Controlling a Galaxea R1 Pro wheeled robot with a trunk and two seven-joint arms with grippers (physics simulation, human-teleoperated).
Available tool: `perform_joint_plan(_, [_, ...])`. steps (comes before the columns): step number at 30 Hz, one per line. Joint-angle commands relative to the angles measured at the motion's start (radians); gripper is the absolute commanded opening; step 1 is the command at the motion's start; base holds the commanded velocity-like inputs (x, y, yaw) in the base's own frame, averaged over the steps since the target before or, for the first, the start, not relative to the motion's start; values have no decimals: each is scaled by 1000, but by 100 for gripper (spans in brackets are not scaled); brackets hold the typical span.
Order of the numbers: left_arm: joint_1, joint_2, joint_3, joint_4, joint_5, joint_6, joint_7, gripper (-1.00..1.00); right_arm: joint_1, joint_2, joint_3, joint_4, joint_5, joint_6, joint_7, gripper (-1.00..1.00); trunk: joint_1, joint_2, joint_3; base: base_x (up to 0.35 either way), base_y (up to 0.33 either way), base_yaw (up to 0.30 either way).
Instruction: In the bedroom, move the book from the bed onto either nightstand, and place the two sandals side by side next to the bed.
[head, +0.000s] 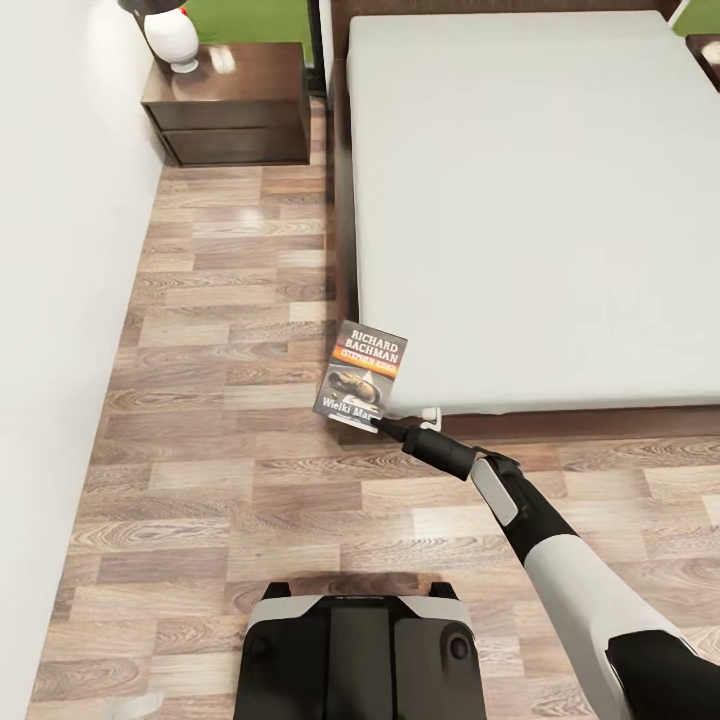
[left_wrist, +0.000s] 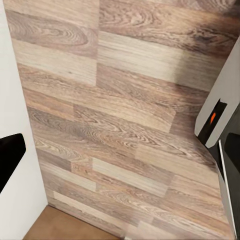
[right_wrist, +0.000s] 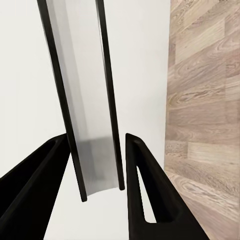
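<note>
Judging from how things lie, the first part of the task is under way but not finished: the book (head: 362, 374) is already off the bed (head: 530, 200) and is held up in the air just beside the bed's near corner, over the wood floor (head: 220, 450), with its cover and the white lettering turned toward the head camera. It is gripped at its lower edge by the right gripper (head: 381, 425); in the right wrist view the book (right_wrist: 85, 100) is seen edge-on between the two dark fingers (right_wrist: 142, 190), which are closed against it from both sides. The nightstand (head: 228, 105) is seen well beyond the bed's near corner, against the white wall (head: 60, 300) and just beside the bed's head end, with a white lamp base (head: 172, 40) standing on its top and bare wood beside that. The book is yet to be carried there and set down, so this step can be judged roughly half done. The sandals are not seen on the stretch of floor beside the bed, so that part is taken as still to be done. In the left wrist view the floor (left_wrist: 125, 125) is looked down on; whether the left fingers are apart or together cannot be told.
</note>
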Motion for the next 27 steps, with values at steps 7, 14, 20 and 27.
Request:
perform_joint_plan(7, [-20, 7, 12, 11, 12, -7, 2, 100, 14, 1, 43, 17, 8, 12, 13, -100, 1, -1, -1, 0, 0, 0])
perform_joint_plan(14, [-20, 7, 12, 11, 12, -7, 2, 100, 14, 1, 52, 17, 8, 12, 13, -100, 1, -1, -1, 0, 0, 0])
perform_joint_plan(20, [-20, 7, 12, 11, 12, -7, 2, 100, 14, 1, 52, 17, 8, 12, 13, -100, 1, -1, -1, 0, 0, 0])
perform_joint_plan(27, [-20, 7, 12, 11, 12, -7, 2, 100, 14, 1, 52, 17, 8, 12, 13, -100, 1, -1, -1, 0, 0, 0])
